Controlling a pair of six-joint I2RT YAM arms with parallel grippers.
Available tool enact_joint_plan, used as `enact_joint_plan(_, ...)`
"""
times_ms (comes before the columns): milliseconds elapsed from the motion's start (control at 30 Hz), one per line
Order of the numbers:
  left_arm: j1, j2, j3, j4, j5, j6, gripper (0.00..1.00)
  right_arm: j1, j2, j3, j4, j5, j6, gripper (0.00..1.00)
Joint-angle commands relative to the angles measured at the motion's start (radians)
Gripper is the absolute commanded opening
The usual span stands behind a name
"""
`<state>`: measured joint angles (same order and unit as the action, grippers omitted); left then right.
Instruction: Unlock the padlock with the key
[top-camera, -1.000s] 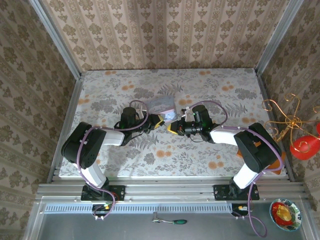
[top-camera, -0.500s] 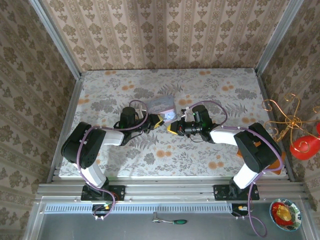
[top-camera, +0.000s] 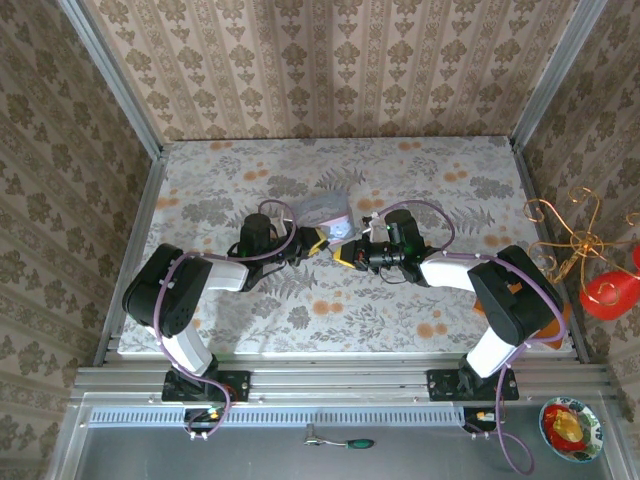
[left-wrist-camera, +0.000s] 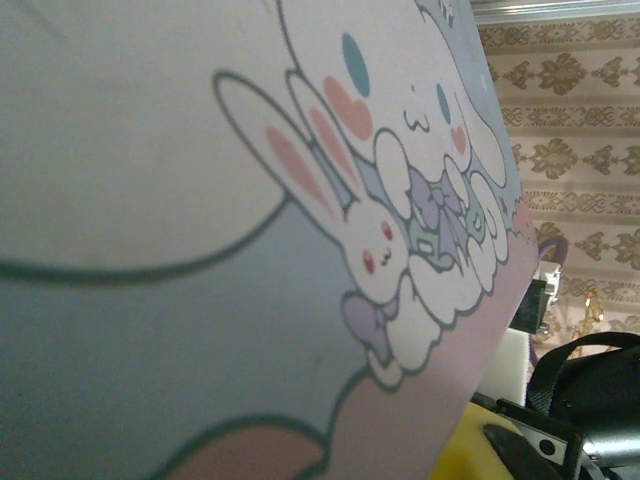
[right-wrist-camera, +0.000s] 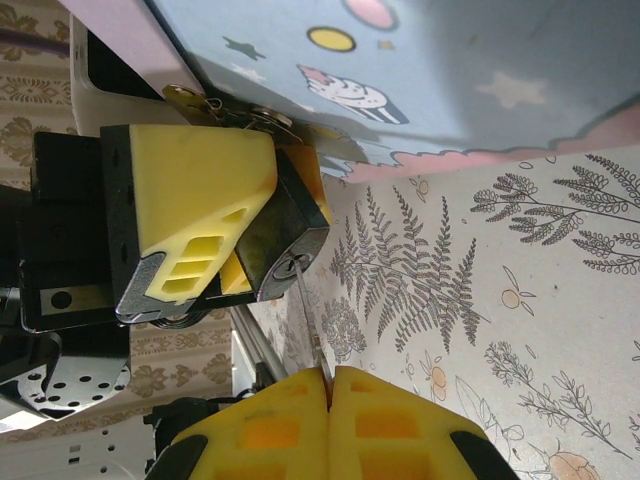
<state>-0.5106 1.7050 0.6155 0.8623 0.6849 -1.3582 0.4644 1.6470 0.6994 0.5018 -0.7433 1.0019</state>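
Barely any motion since a second ago: in the top view the right end effector (top-camera: 348, 253) hasn't shifted. The left end effector (top-camera: 316, 240) and the tin (top-camera: 325, 208) sit where they were. Both tips meet mid-worktop (top-camera: 450, 180), just below the tin in the frame.

Right wrist view:
- Right pads (right-wrist-camera: 400, 430) at bottom centre are pressed together, clamped on the key (right-wrist-camera: 309, 335). Only a thin blade sticks out, running up and slightly left.
- Key tip is at the keyhole on the lower face of the padlock (right-wrist-camera: 283, 240), left of centre. Can't tell how deep it sits.
- Padlock body is pinched between the left end effector's yellow fingers (right-wrist-camera: 190, 190), one in front at left and one just showing behind. Left end effector is closed on the lock.
- Top end of the lock reaches the lower edge of the tin, which fills the upper right. There are small brass and steel fittings there, too cluttered to make out the shackle.
- Floral worktop is visible at right, under the tin edge.

Left wrist view: the tin's cartoon lid takes up most of the frame. The right arm's black housing (left-wrist-camera: 590, 400) is at lower right, with a sliver of yellow pad beside it.
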Motion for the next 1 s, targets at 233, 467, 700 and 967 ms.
enact_joint_plan(233, -0.029, -0.016, 0.004, 0.150, 0.061, -0.071, 0.03, -0.037, 0.015, 0.031, 0.083, -0.067, 0.061, 0.00)
enact_joint_plan(467, -0.032, -0.010, 0.003, 0.147, 0.064, -0.062, 0.03, -0.065, 0.027, 0.043, 0.090, -0.088, 0.082, 0.00)
enact_joint_plan(700, -0.040, -0.007, 0.013, 0.134, 0.066, -0.058, 0.03, -0.072, 0.032, 0.051, 0.077, -0.076, 0.091, 0.00)
enact_joint_plan(967, -0.046, -0.016, 0.020, 0.118, 0.061, -0.053, 0.03, -0.076, 0.071, 0.040, 0.111, -0.051, 0.139, 0.00)
